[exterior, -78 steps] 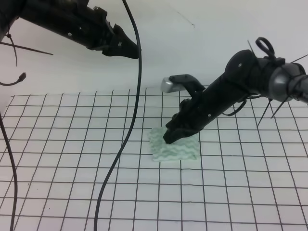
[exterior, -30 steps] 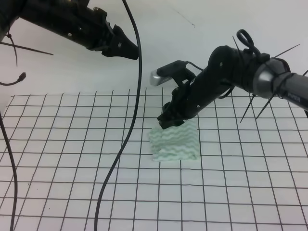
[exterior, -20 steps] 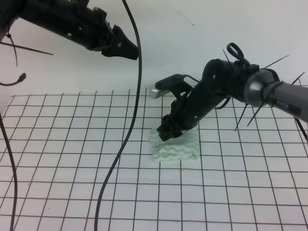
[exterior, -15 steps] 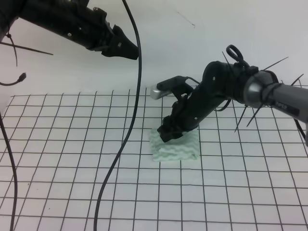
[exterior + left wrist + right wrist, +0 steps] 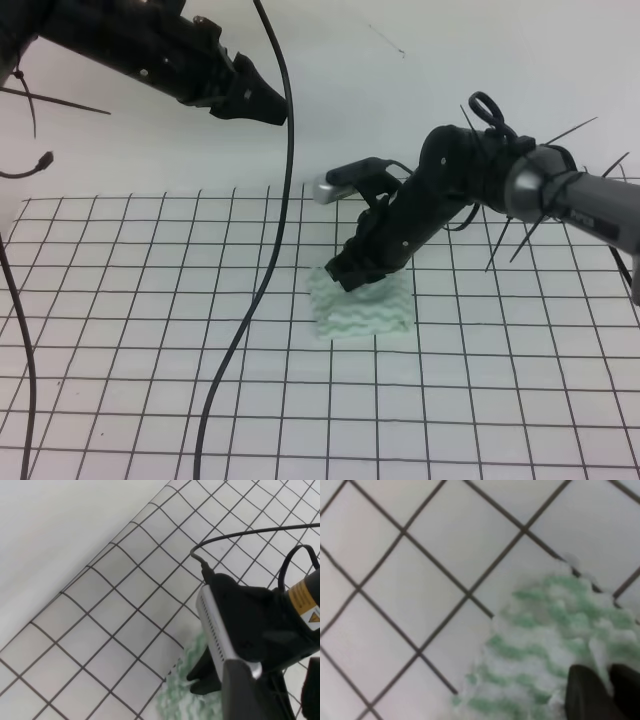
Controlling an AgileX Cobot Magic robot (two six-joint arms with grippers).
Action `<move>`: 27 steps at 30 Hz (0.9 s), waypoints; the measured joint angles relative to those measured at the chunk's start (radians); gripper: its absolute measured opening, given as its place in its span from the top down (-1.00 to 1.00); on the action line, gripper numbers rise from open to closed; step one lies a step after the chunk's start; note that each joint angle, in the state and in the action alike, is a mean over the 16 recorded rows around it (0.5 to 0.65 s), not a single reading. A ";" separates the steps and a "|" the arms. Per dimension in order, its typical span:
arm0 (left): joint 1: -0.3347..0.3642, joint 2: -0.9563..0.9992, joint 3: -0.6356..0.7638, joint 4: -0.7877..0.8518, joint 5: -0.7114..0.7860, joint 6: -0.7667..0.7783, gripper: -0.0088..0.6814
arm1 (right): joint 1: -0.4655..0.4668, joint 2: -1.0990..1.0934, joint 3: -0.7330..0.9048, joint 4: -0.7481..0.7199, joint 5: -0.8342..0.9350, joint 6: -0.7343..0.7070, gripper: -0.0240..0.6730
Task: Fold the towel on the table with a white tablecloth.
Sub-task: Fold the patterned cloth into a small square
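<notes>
The left gripper (image 5: 272, 108) hangs high above the white tablecloth (image 5: 130, 330), up and to the left of the towel (image 5: 365, 310); its tip looks narrow, but whether it is spread or pressed together cannot be told. The left arm slants down from the upper left corner. A black cable (image 5: 255, 300) droops to the left of the towel. The towel lies bunched on the tabletop (image 5: 520, 400), near the middle of the grid. The right gripper (image 5: 343, 277) presses down onto the towel's far left edge, its fingertips (image 5: 587, 692) nearly together, pinching a fold of the cloth. The right arm reaches in from the right of the towel, sloping downward.
</notes>
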 joint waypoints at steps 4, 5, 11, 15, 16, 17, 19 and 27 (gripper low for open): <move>0.000 0.000 0.000 0.000 0.000 0.000 0.24 | 0.004 -0.010 -0.017 0.003 0.019 0.001 0.76; 0.000 0.001 0.000 0.000 0.000 0.001 0.24 | 0.006 -0.012 -0.022 0.004 0.024 0.001 0.76; 0.000 0.010 0.001 -0.005 0.007 0.001 0.23 | 0.026 -0.019 -0.039 0.011 0.050 0.002 0.77; 0.000 0.021 0.001 -0.009 0.006 0.001 0.23 | 0.044 -0.017 -0.040 0.015 0.055 0.001 0.77; 0.000 0.024 0.001 -0.011 0.006 0.001 0.23 | 0.048 -0.015 -0.040 0.015 0.056 0.001 0.77; 0.000 0.026 0.001 -0.012 0.006 0.000 0.23 | 0.052 -0.013 -0.040 0.016 0.056 0.001 0.77; 0.000 0.032 0.001 -0.015 0.006 0.000 0.23 | 0.059 -0.008 -0.040 0.015 0.054 0.002 0.77; 0.000 0.043 0.002 -0.024 0.002 -0.001 0.23 | 0.072 0.015 -0.040 0.009 0.022 0.010 0.63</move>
